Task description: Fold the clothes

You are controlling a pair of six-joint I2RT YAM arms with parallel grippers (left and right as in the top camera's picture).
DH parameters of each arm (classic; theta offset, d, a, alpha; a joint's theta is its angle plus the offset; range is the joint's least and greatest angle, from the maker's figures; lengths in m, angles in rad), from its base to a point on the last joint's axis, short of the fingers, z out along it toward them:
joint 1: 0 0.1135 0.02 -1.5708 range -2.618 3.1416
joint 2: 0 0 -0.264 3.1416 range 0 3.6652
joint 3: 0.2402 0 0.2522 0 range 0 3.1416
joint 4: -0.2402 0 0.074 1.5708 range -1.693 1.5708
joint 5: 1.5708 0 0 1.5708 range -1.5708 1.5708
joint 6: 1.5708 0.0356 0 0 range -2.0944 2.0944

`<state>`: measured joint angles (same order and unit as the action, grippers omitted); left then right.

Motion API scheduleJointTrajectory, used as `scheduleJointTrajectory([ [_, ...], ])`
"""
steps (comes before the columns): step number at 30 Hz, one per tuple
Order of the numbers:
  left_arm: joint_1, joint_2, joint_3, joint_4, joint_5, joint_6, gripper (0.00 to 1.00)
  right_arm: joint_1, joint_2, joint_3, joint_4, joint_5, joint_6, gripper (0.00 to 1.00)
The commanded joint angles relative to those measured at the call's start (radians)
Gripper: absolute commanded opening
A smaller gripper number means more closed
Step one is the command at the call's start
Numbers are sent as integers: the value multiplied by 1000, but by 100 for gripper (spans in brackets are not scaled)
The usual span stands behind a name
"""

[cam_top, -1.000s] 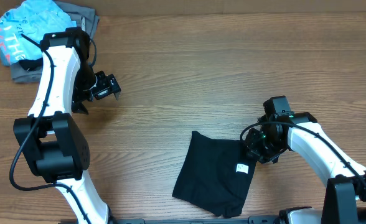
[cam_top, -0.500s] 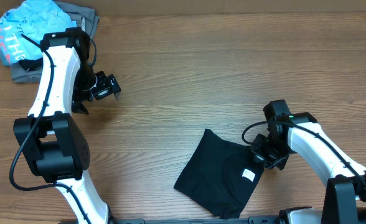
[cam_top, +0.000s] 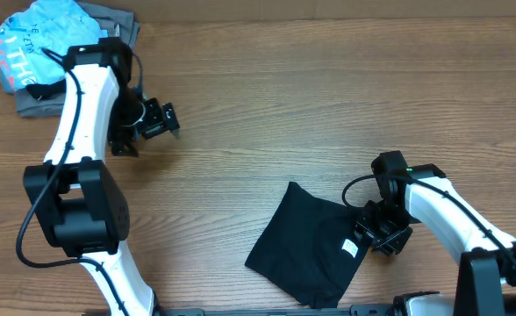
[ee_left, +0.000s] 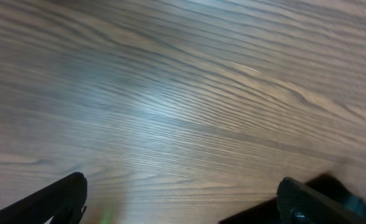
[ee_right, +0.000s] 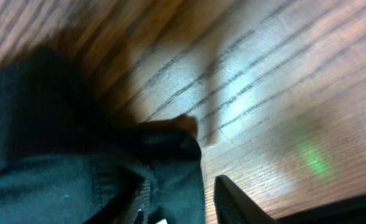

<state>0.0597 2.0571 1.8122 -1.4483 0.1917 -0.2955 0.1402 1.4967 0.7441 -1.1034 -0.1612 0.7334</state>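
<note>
From above, the black shirt (cam_top: 306, 254) lies folded on the tabletop (cam_top: 328, 105), right claw (cam_top: 383, 235) at its edge, left claw (cam_top: 160, 118) well away. Left wrist: claw gaping, empty. Right wrist: cloth bunched by one finger (ee_right: 236, 199); grip unclear. Folding seems nearly done.

Even overhead light; wrist views blurred.
A pale glare is thrown across the table (ee_left: 170, 106) in the left wrist view; the black T-shirt (ee_right: 46, 155) is rendered soft, and a shadow is cast beside it.

Black T-shirt (cam_top: 304, 244), white neck tag (cam_top: 349, 248), brown wood-grain table (cam_top: 328, 105)
</note>
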Motion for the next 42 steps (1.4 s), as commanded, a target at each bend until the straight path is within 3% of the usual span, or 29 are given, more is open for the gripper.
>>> scheduleJointTrajectory([
  [1, -46, -24, -5, 5, 38, 60, 100, 2, -81, 17, -20, -8, 27, 47],
  [2, -57, -23, -5, 8, 38, 66, 100, 2, -103, 28, -34, -5, 26, 50],
  [4, -98, -23, -5, 21, 39, 85, 100, 2, -164, 63, -79, 20, 26, 68],
  [6, -135, -23, -5, 35, 38, 95, 100, 2, -211, 94, -114, 42, 25, 98],
  [7, -154, -23, -5, 41, 39, 94, 100, 2, -234, 110, -126, 45, 19, 100],
  [12, -251, -23, -34, 83, 71, 123, 100, 2, -329, 168, -140, 38, -40, 100],
  [17, -348, -23, -163, 178, 284, 287, 100, 2, -374, 218, -122, 38, -140, 100],
  [25, -464, -23, -349, 253, 533, 558, 100, 2, -375, 254, -75, 41, -140, 100],
  [36, -493, -23, -487, 282, 550, 559, 100, 2, -375, 254, -57, 42, -140, 100],
  [42, -494, -23, -565, 366, 663, 560, 100, 2, -375, 254, -34, 41, -139, 100],
])
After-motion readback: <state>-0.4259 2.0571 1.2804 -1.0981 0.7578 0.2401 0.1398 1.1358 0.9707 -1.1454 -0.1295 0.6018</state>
